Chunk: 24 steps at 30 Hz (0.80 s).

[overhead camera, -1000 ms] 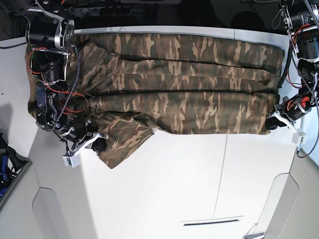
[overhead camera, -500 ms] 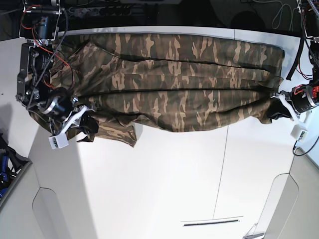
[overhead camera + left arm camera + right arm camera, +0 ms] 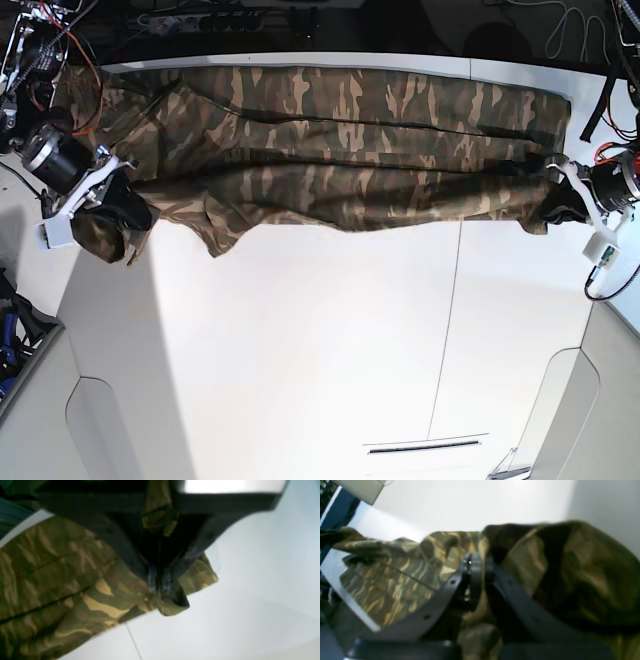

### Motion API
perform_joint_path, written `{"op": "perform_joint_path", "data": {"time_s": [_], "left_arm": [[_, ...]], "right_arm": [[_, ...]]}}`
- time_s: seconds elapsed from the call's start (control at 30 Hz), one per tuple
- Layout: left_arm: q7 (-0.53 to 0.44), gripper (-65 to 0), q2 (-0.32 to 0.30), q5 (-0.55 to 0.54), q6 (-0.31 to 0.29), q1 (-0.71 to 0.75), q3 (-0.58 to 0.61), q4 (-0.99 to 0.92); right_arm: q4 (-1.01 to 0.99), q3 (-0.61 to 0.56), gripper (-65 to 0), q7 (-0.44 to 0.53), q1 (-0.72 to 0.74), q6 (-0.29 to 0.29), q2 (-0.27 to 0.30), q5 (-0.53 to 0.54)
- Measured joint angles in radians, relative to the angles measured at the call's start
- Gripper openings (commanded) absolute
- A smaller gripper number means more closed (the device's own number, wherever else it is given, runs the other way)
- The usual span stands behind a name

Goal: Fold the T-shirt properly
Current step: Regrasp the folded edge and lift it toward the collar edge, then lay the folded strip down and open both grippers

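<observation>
Change since earlier: both arms have drawn outward and toward the far edge, so the near hem of the T-shirt (image 3: 330, 140) that sagged over the desk (image 3: 330, 340) a second ago now runs as a fairly straight, taut line; the loose flap near the right pincer has been pulled up with it.
Right pincer: right pincer (image 3: 480, 562) is clamped on a bunched corner of the camouflage cloth, which spills over and beside its dark fingers (image 3: 475, 572); a rounded wad hangs just under it in the base view.
Left pincer: left pincer (image 3: 158, 581) is closed narrow on the opposite corner, a small tuck of fabric caught between its tips and more cloth trailing behind and to one side of it.
Shirt position: stretched between the two pincers in a long band along the far part of the desk, with lengthwise creases; nearly all of it lies beyond the pincers, with bare white surface on their near side.
Step in hand: judged to be tensioning the held edge ahead of a lengthwise fold.
Next move calls for: probably carrying both corners together at equal height and pace, keeping the tension, so the edge lands parallel without skewing or slipping.
</observation>
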Motion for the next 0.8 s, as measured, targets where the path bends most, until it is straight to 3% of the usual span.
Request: {"op": "perform_joint_path", "data": {"time_s": [0.27, 0.4, 0.43, 0.57, 0.6, 0.7, 0.8], "left_arm": [[0.007, -65.0, 0.000, 0.010, -0.002, 0.029, 0.000, 0.002], [0.063, -65.0, 0.001, 0.008, -0.003, 0.030, 0.000, 0.002], [0.062, -63.1, 0.001, 0.006, -0.002, 0.029, 0.000, 0.002], [0.059, -43.8, 0.000, 0.003, -0.002, 0.029, 0.000, 0.002], [0.059, -40.9, 0.000, 0.003, -0.002, 0.029, 0.000, 0.002], [0.058, -40.2, 0.001, -0.004, -0.003, 0.029, 0.000, 0.002], [0.051, -40.2, 0.001, -0.067, -0.003, 0.030, -0.011, 0.002]], "right_arm": [[0.014, 0.038, -65.0, -0.011, -0.125, 0.002, 0.000, 0.032], [0.001, 0.038, -65.0, -0.014, -0.188, -0.001, -0.001, -0.038], [-0.007, 0.038, -65.0, -0.011, -0.195, 0.000, -0.001, -0.047], [-0.040, 0.038, -65.0, 0.001, -0.191, -0.008, -0.001, -0.071], [-0.046, 0.038, -61.0, 0.001, -0.191, -0.008, -0.001, -0.071], [-0.055, 0.038, -39.6, -0.001, -0.191, -0.009, -0.001, -0.074], [-0.054, 0.038, -35.9, -0.036, -0.188, -0.009, 0.000, -0.069]]}}
